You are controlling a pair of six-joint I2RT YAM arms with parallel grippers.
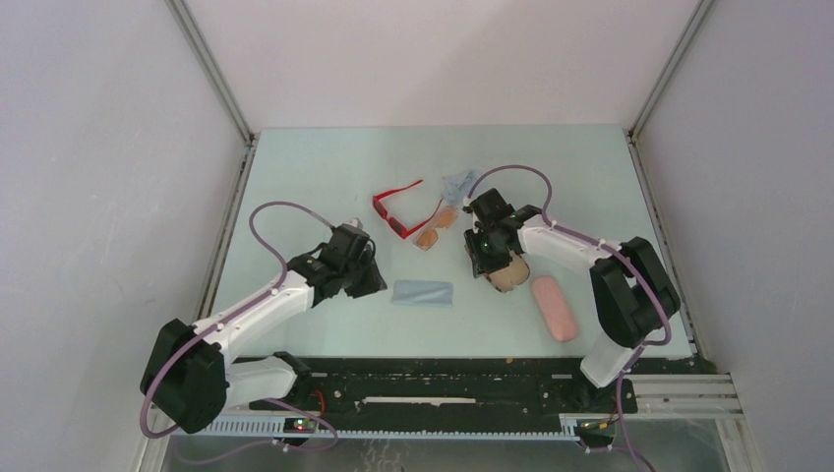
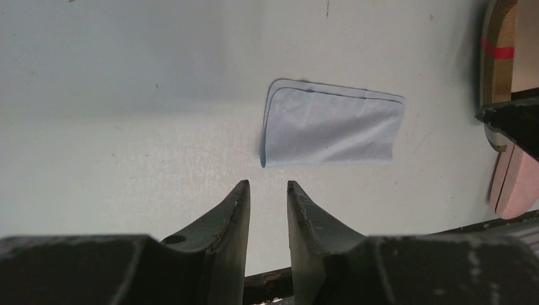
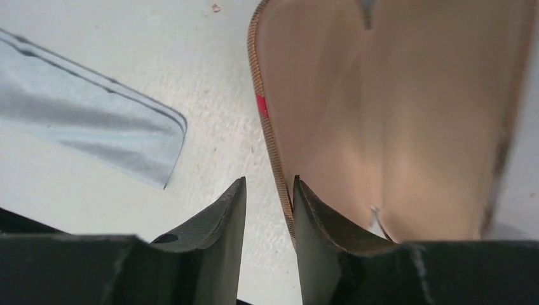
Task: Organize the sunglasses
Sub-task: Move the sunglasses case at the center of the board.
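Two cases are seen on the surface [image 1: 315,177]. The plaid case [image 3: 394,114] lies open right of centre, and only its tan lining is shown inside. The pink case [image 1: 554,308] lies shut at the near right, just beside the right arm, so its contents cannot be seen.

The right hand [image 3: 269,184] is set over the plaid case's near rim. Its fingers stand slightly apart, one outside the case and one inside. The rim runs between them against the inner finger, with a strip of surface visible on the other side, so nothing is clamped. The left hand [image 2: 267,185] is held low with its fingers a little apart and nothing between them. It points at a folded pale blue cloth [image 2: 334,130] lying flat just ahead.

Neither pair is in a case. The red sunglasses [image 1: 388,218] lie unfolded near the middle of the surface. The orange-tinted sunglasses [image 1: 433,234] lie just to their right, between them and the right hand; whether the two pairs touch cannot be told. A second, crumpled cloth [image 1: 457,182] lies just beyond the orange-tinted pair.

Bare surface is seen along the far edge and to the left of the red pair. Grey walls close in the left, right and far edges.
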